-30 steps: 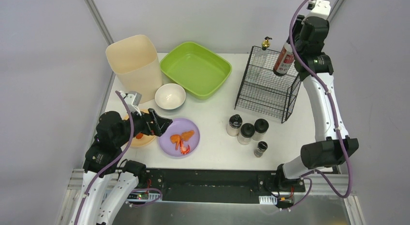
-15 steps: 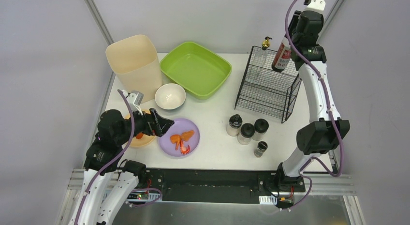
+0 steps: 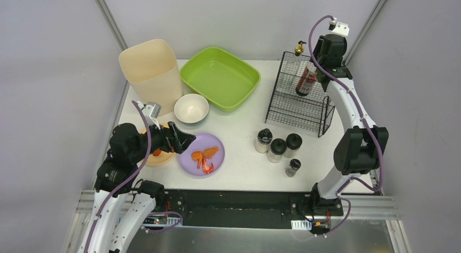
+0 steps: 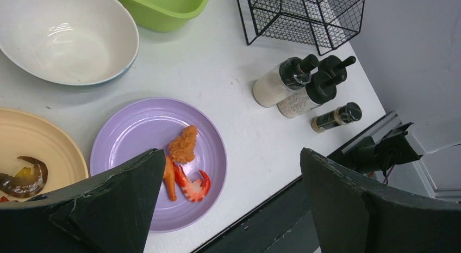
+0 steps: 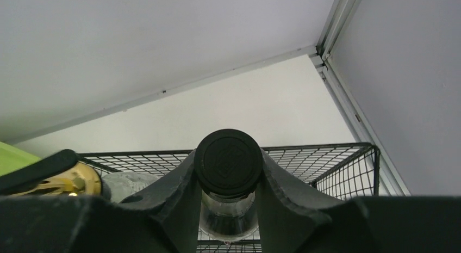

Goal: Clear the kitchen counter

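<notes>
While your right jaws grip the bottle (image 3: 305, 80) at the rack (image 3: 293, 109) and left jaws stand wide, empty, seat it, then release.

Cream bin (image 3: 149, 73), green tray (image 3: 220, 77), white bowl (image 3: 191, 108) and purple plate (image 3: 217, 163) sit left; wire rack (image 3: 293, 109), sauce bottle (image 3: 304, 81) and four shakers (image 3: 276, 149) right.

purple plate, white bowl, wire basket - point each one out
purple plate (image 3: 217, 165): top view, bare lower-right part beside the food
white bowl (image 3: 191, 108): top view, middle of its empty inside
wire basket (image 3: 293, 110): top view, near mesh wall
</notes>
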Robot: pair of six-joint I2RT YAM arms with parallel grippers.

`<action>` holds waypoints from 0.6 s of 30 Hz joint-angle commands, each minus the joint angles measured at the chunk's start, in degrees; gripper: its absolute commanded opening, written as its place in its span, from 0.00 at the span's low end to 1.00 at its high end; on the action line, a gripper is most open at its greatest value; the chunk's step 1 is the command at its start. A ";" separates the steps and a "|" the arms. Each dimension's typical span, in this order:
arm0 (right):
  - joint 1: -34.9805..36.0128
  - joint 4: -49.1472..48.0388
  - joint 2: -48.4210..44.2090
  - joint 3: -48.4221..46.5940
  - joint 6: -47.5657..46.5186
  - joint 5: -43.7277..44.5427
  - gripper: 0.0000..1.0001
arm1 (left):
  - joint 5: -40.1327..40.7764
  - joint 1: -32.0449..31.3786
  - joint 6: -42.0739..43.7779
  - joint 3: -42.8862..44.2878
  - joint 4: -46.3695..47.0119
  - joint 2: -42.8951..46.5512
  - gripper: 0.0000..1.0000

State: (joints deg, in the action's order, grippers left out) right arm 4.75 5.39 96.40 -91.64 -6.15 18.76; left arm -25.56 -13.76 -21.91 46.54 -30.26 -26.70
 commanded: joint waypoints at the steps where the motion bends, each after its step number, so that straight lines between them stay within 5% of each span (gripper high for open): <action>1: -0.27 -13.70 -6.73 2.91 1.82 0.09 0.00 | -1.16 0.64 -0.50 0.39 2.40 0.01 1.00; 18: -0.18 -20.76 -9.98 16.20 0.90 -2.27 0.00 | -1.02 1.09 -0.50 0.28 2.39 -0.11 1.00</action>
State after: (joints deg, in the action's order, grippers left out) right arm 4.73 -6.42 91.13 -75.85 -5.54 17.93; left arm -25.54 -13.39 -21.91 46.54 -30.26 -26.70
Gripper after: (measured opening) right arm 0.386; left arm 0.995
